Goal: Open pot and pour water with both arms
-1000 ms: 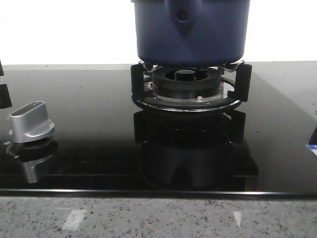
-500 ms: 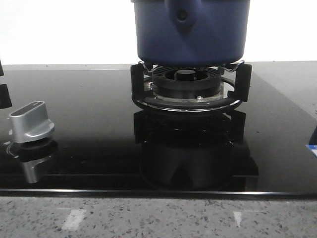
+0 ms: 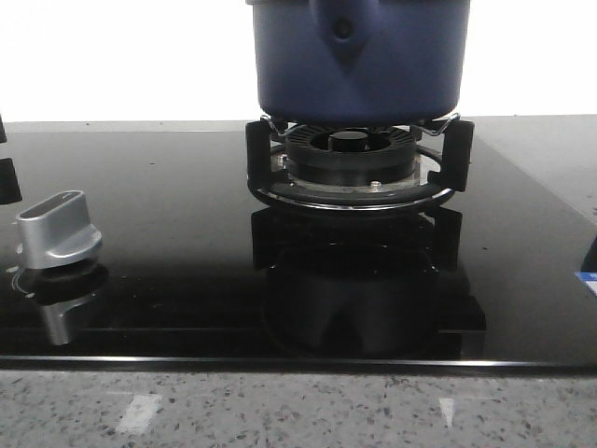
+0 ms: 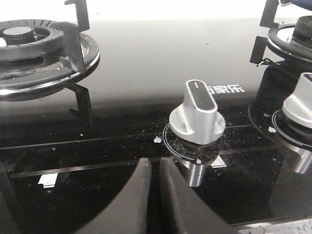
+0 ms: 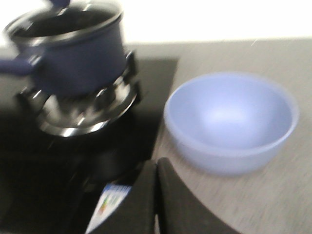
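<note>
The dark navy pot [image 3: 359, 56] stands on the black burner grate [image 3: 359, 163] at the back centre; its top is cut off in the front view. In the blurred right wrist view the pot [image 5: 73, 51] seems to carry a dark lid with a blue knob [image 5: 59, 3], and its handle [image 5: 12, 66] sticks out sideways. My right gripper [image 5: 157, 165] is shut and empty, low over the hob's edge, well short of the pot. Shut and empty too, my left gripper [image 4: 155, 163] hovers just in front of a silver knob [image 4: 197, 114].
A pale blue bowl [image 5: 231, 122] sits on the grey counter beside the hob. A second silver knob [image 4: 300, 105] and an unused burner [image 4: 34, 44] show in the left wrist view. A silver knob [image 3: 58, 229] stands at the hob's left front. A sticker [image 5: 109, 204] marks the glass corner.
The pot and knob have not moved. A dark shape at the front view's right edge has not moved either.
</note>
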### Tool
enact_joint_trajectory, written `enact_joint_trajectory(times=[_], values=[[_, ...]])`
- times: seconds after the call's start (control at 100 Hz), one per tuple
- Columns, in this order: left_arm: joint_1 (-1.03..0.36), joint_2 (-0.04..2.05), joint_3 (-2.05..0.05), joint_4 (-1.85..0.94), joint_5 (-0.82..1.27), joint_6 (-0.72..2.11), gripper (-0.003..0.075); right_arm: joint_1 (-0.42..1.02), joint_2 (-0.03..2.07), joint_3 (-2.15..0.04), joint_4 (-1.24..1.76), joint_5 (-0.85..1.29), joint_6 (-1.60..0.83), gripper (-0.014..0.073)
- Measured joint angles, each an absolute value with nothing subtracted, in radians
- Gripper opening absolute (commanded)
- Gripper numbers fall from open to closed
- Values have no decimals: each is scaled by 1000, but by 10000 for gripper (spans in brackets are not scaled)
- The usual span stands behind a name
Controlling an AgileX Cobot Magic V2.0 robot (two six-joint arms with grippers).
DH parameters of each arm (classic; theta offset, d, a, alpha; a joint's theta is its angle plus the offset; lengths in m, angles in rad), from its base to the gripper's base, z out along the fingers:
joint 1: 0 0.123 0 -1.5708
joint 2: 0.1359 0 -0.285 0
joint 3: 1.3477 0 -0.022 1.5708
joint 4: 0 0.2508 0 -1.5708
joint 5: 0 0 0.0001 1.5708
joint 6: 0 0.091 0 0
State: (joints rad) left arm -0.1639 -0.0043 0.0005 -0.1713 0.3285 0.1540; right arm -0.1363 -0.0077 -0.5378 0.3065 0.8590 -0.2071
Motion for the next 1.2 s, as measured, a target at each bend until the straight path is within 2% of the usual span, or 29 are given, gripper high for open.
enact_joint_trajectory(times=[0.16, 0.26, 0.58, 0.7, 1.03, 1.2], values=[[-164, -4, 0, -171, 329, 154, -20, -146, -14, -343, 289, 481, -191, -69], [-164, -4, 0, -171, 329, 154, -20, -149, -14, -222, 269, 372, -117, -69], [-164, -4, 0, -173, 329, 154, -20, -149, -14, 4, 135, 258, 41, -69], [-164, -4, 0, -173, 329, 154, -20, -149, -14, 10, 116, 185, 56, -69], [-164, -4, 0, -173, 329, 154, -20, -149, -14, 10, 94, 327, 61, -69], [-164, -4, 0, -173, 329, 154, -20, -149, -14, 10, 94, 331, 61, -69]])
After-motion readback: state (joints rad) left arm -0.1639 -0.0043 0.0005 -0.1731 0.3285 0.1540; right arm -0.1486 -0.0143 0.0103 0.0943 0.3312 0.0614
